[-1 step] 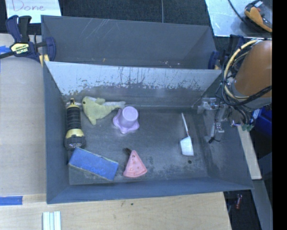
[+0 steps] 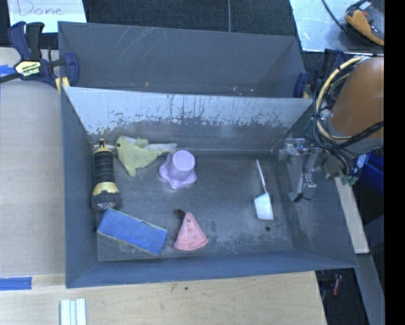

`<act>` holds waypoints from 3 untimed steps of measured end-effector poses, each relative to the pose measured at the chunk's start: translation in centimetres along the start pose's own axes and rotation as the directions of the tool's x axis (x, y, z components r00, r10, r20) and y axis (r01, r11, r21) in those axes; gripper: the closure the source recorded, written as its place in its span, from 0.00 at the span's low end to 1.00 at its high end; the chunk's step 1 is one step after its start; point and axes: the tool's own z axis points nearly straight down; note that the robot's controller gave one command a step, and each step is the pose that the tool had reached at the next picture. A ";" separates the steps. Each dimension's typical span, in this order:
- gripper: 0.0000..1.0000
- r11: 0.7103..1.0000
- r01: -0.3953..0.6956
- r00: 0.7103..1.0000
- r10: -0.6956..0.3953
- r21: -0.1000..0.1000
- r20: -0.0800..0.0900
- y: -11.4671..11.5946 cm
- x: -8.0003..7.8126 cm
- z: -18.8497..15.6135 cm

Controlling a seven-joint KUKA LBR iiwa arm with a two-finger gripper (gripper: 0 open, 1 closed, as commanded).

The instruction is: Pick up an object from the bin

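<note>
- Grey metal forms the bin, whose sloped walls run down to a scuffed flat floor in the middle of the frame.
- At the right of the frame we see the arm with its orange cover and looped cables; it reaches in over the bin's right wall.
- We find the gripper low over that right slope, at mid height in the frame, and we cannot tell whether it is open or closed. We see nothing held in it.
- Nearest to it is a white long-handled utensil. It lies on the right part of the floor, just left of the gripper and apart from it, with its thin handle pointing to the back wall and its broad head toward the front.
- Just below that head we note a small dark speck.
- In the middle lies a lilac cup-like piece, and a yellow-green soft lump sits just to its left.
- Along the left wall we see a black cylinder with yellow bands, lying lengthwise.
- At the lower left lies a blue sponge block, with its upper left corner close under the cylinder's end.
- To the sponge's right, near the front wall, lies a pink wedge with a dark tip.
</note>
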 end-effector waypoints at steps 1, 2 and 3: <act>0.00 1.000 0.027 1.000 -0.027 0.003 0.006 1.0 0.8 1.3; 0.00 0.956 0.292 0.956 -0.292 0.008 0.015 5.0 1.5 -5.7; 0.00 0.986 0.168 0.986 -0.168 0.001 0.004 1.8 5.4 5.0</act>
